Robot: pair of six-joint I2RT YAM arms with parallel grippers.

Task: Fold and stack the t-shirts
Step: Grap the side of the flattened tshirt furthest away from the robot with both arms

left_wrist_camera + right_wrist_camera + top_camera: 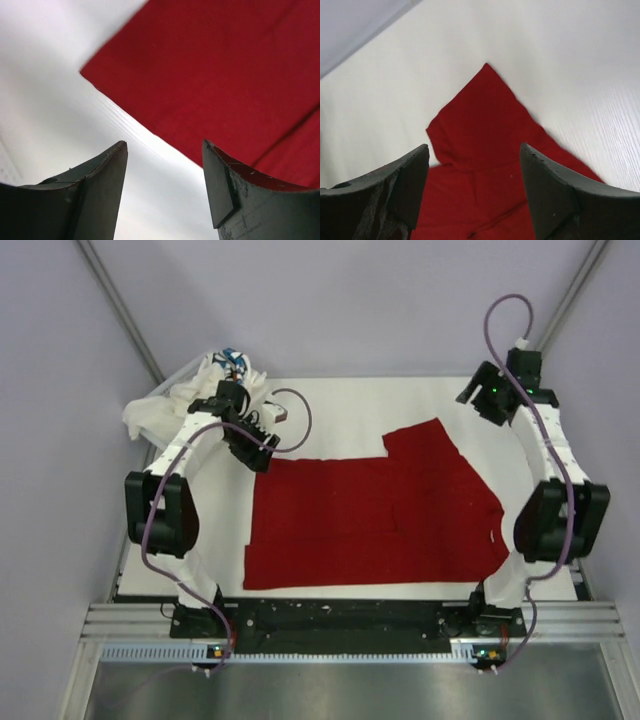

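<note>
Matt red cloth t-shirt (370,515), seemingly smooth table (340,410)

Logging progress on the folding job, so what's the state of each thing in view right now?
red t-shirt: laid out flat, not held.
white t-shirts: crumpled heap, far left corner, unfolded.
left end effector: open, empty.
right end effector: open, empty.

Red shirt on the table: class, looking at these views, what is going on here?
Two robot arms are working through t-shirts. The red t-shirt lies flat on the white table, seemingly partly folded, with one part jutting out at the far side. Neither arm holds it: the left gripper hangs open by its far-left corner, and the right gripper is open near its far-right side. A crumpled heap of white shirts sits at the table's far-left corner, not yet folded.
</note>
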